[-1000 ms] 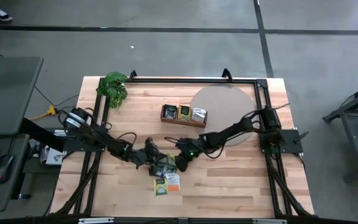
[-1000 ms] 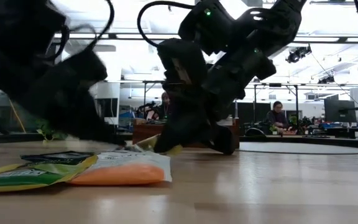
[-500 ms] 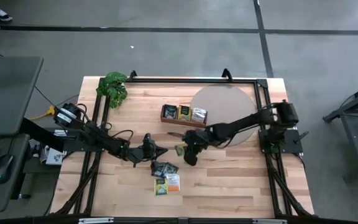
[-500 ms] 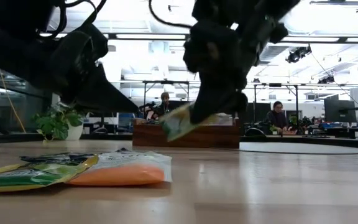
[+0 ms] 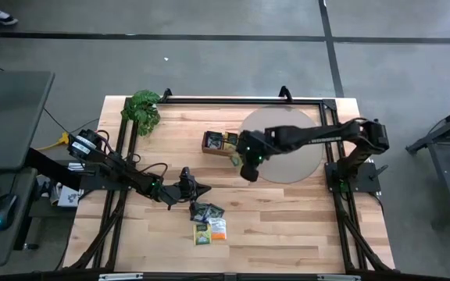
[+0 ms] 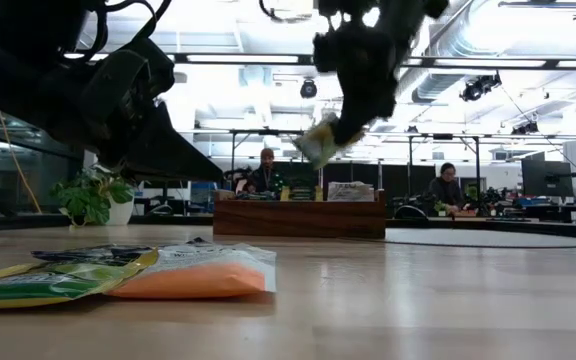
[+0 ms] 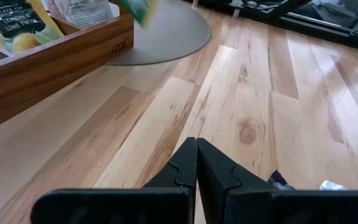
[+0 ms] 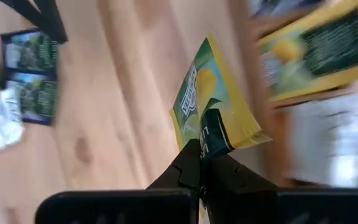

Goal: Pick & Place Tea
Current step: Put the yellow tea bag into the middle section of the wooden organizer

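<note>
Up in the air, the right gripper holds a yellow-green tea bag just beside the wooden tray. Its two fingers are pinched tight on one corner of the bag. In the right wrist view, small white words run along the bag's edge, but they are too blurry to read. The bag also has a dark green patch with a big letter "L" on it. In the low view, the bag hangs high above the table, over the tray.

The tray sits near the middle of the table, next to a round grey mat. It already has tea bags standing in it. In the left wrist view, one yellow bag in the tray reads "BLACK TEA" and "LEMON LIME TWIST". A silver-grey bag stands next to it, with small words I cannot read. The tray's side has the letters "HTB" marked on the wood.

The left gripper rests low over the table, well apart from the tray. Its fingers are closed together and hold nothing, as the left wrist view shows.

More tea bags lie flat on the table near the left gripper. There are dark ones, a yellow-green one and an orange-white one. In the low view the orange-white one lies close to the camera.

A leafy green plant sits at the far left corner of the table.
</note>
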